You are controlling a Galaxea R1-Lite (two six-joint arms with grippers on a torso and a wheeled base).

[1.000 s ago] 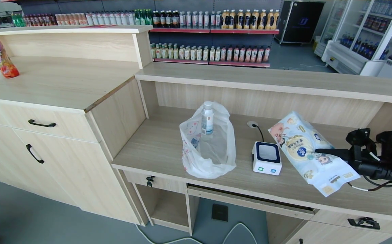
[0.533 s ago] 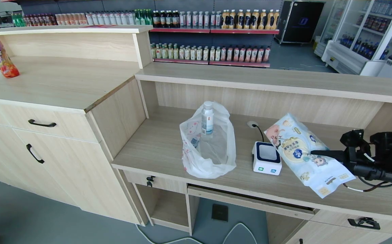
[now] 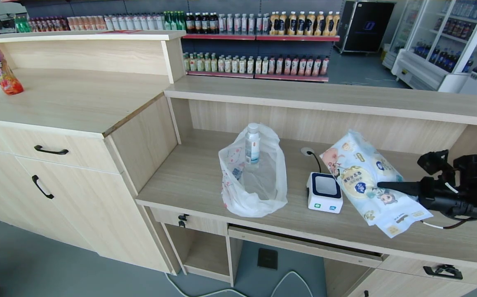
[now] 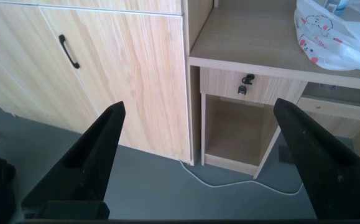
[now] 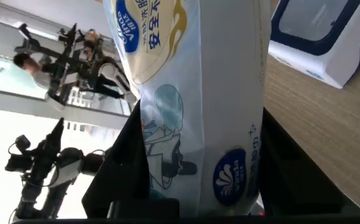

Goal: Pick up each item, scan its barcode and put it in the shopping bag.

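Packet clamped between the fingers of the right gripper, just beside the scanner, scan apparently not yet done.
One bottle already stood inside the shopping bag on the counter, so that item looked finished. The packet was tilted, its near edge beside the scanner's window rather than over it. Whether its lower end touched the counter was hard to tell. Left gripper was held well above counter height, fingers spread wide and empty. Left to do, I'd judge: show the barcode, then bag the packet.
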